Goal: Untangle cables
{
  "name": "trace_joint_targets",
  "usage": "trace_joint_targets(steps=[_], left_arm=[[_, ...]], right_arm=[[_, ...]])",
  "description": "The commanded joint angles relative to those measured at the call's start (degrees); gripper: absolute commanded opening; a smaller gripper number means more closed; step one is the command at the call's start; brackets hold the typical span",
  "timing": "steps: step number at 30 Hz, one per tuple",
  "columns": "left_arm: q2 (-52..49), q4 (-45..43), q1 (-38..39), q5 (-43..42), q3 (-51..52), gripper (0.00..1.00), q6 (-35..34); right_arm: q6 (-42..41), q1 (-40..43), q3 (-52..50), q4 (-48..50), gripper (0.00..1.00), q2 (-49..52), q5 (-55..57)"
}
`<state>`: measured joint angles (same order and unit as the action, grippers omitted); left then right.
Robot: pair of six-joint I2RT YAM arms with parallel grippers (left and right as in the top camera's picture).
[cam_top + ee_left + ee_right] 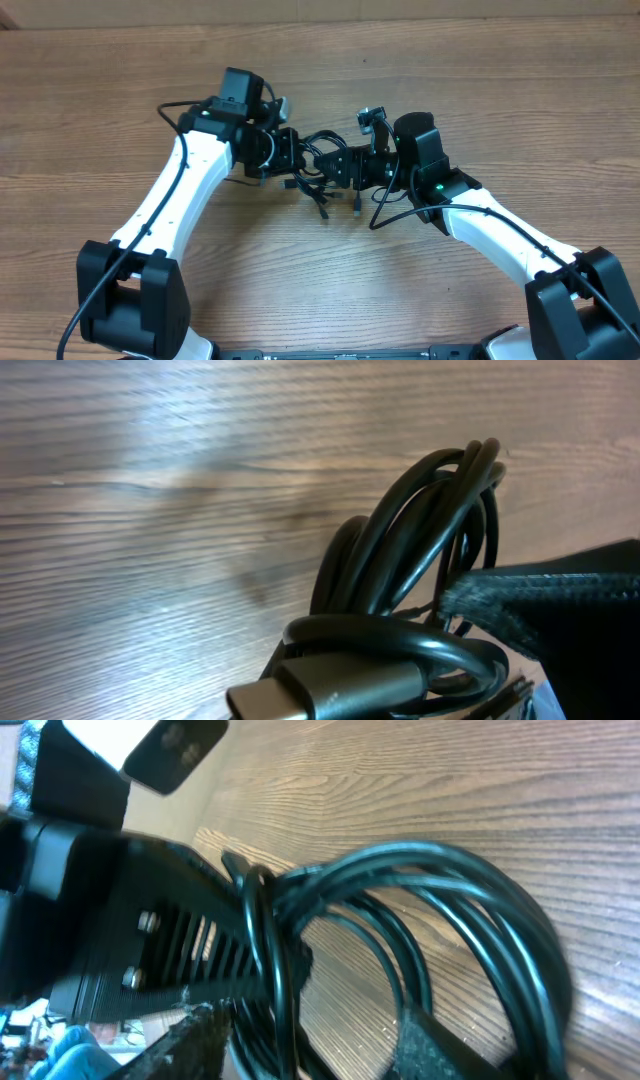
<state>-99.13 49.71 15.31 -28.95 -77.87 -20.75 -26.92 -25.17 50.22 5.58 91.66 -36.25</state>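
Cables (318,172) sit as one dark knot of thin black cord near the middle of the table (330,60), strung between the two arms, with a few loose tails and their small plugs trailing onto the wood on the robot's side. The bundle seems to be held up at one side so that its loops hang free and a single strand can be picked out, rather than lying flat with every coil pressing on the next. The left gripper (296,158) does that holding: its jaws are closed tight on the coil, and its wrist view shows several turns bunched against one padded finger, with a metal-ended plug (335,688) wrapped by a loop just below. The right gripper (334,166) faces it from the other side, close in. Its jaws stand parted and clamp nothing; in its wrist view a wide loop of cord arcs over the wood and runs down between its fingers (432,1045), perhaps brushing one, though contact cannot be told. The tangle looks far from undone.
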Motion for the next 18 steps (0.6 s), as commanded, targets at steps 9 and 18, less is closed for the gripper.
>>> trace_joint_targets(steps=[9,18], left_arm=[[-0.2,-0.7,2.2,2.2,0.2,0.04,-1.6],[-0.2,-0.5,1.8,10.0,0.2,0.04,-14.7]], right_arm=[[0.4,0.1,0.4,0.5,0.04,-1.6,-0.9],[0.4,0.1,0.4,-0.2,0.04,-1.6,-0.9]])
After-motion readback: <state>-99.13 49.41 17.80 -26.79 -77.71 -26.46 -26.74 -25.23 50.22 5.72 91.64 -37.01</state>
